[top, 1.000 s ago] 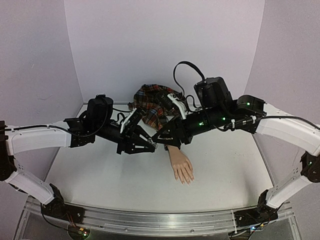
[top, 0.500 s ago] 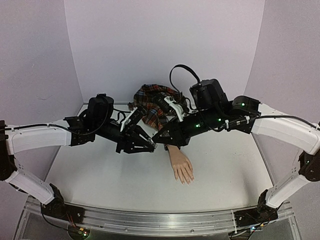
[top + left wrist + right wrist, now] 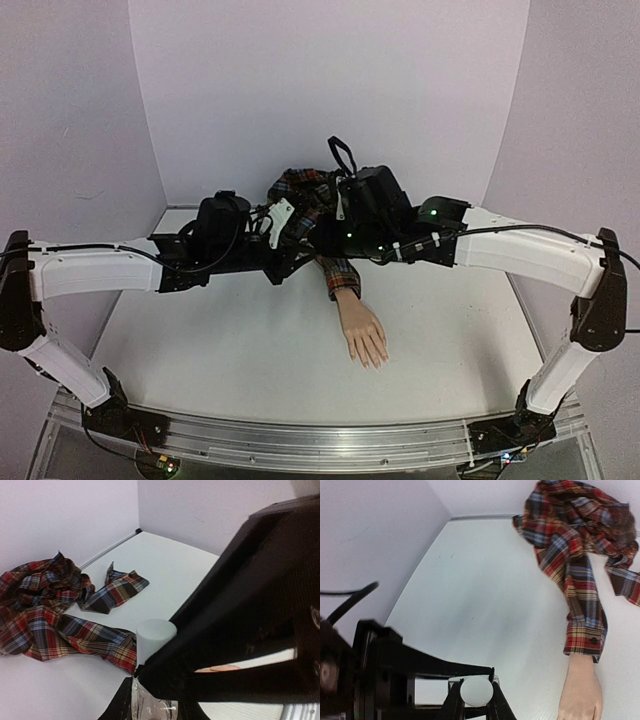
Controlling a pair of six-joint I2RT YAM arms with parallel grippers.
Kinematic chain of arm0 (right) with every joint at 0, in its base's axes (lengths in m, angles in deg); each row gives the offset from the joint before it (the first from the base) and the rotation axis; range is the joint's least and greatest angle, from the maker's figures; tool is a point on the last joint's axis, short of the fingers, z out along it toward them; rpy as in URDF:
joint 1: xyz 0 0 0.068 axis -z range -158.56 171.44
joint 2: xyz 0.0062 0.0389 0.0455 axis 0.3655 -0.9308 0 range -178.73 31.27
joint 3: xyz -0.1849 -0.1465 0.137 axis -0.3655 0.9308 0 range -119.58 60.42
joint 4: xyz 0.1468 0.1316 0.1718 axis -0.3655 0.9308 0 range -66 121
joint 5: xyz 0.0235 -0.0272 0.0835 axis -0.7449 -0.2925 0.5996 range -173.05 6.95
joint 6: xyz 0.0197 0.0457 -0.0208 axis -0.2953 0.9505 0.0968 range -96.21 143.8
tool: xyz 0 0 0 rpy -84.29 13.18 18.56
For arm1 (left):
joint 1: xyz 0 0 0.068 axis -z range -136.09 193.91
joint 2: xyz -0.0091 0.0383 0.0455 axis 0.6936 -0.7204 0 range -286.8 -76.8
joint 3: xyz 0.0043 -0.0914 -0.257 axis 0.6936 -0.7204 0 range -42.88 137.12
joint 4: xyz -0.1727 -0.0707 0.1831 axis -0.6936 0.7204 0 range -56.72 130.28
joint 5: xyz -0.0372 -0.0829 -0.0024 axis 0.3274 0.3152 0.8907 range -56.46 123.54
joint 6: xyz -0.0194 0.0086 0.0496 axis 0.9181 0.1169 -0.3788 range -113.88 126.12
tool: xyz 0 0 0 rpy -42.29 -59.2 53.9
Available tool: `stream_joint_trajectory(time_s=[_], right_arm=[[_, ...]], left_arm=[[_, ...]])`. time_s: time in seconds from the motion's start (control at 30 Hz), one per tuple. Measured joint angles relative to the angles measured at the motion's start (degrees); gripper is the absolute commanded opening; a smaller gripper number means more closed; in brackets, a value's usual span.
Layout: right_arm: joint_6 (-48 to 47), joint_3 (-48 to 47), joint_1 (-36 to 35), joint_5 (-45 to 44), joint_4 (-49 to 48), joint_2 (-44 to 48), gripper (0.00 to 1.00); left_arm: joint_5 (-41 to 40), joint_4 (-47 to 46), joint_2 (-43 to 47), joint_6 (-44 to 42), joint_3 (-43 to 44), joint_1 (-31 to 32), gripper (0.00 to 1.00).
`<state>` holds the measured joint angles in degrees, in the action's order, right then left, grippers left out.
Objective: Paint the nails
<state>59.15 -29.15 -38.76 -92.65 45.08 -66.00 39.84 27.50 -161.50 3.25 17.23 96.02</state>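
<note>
White surface (image 3: 230,350) carries everything. The left arm (image 3: 100,270) and right arm (image 3: 520,245) both reach in and meet behind the mannequin hand, above its sleeve. The plaid shirt (image 3: 300,190) is bunched behind the mannequin hand, with one sleeve running forward to its wrist.

The mannequin hand (image 3: 364,335) lies flat, palm down, fingers pointing toward the arm bases, with nothing on it. The left end effector (image 3: 150,711) is well behind the mannequin hand and off the surface, clenched on a small glass bottle (image 3: 149,707) held upright. The right end effector (image 3: 476,706) is at the same spot, clamped onto the bottle's pale round cap (image 3: 476,690) from the top, one finger on each side.

The nails (image 3: 373,358) are at the fingertips, the near end of the mannequin hand. They are too small to tell painted from bare, though no colour shows.

Step, as judged: opening the bottle, with one end effector bracing the glass and the other on the cap. No painting has begun.

The next move calls for twisting the cap loose while the left grip holds firm, then lifting it straight up so any brush under it clears the neck. The cap then goes forward and down to the fingertips. Risks are the bottle slipping or tipping in the grip.
</note>
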Motion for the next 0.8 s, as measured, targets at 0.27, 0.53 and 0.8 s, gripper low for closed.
stream_joint_trajectory(time_s=[0.27,0.53,0.8], right_arm=[[3.7,-1.5,-2.0,-7.4,1.0,-1.5,0.0],[-2.5,-0.7,-2.5,-2.0,2.9,1.4,0.57],[-12.7,4.2,-0.2,13.1,3.7,13.0,0.55]], left_arm=[[-5.5,-3.8,-0.2,-1.7,-1.7,1.7,0.0],[1.8,-6.5,5.0,-2.9,-7.3,1.0,0.0],[19.6,-6.3,9.2,-3.8,-8.1,0.2,0.0]])
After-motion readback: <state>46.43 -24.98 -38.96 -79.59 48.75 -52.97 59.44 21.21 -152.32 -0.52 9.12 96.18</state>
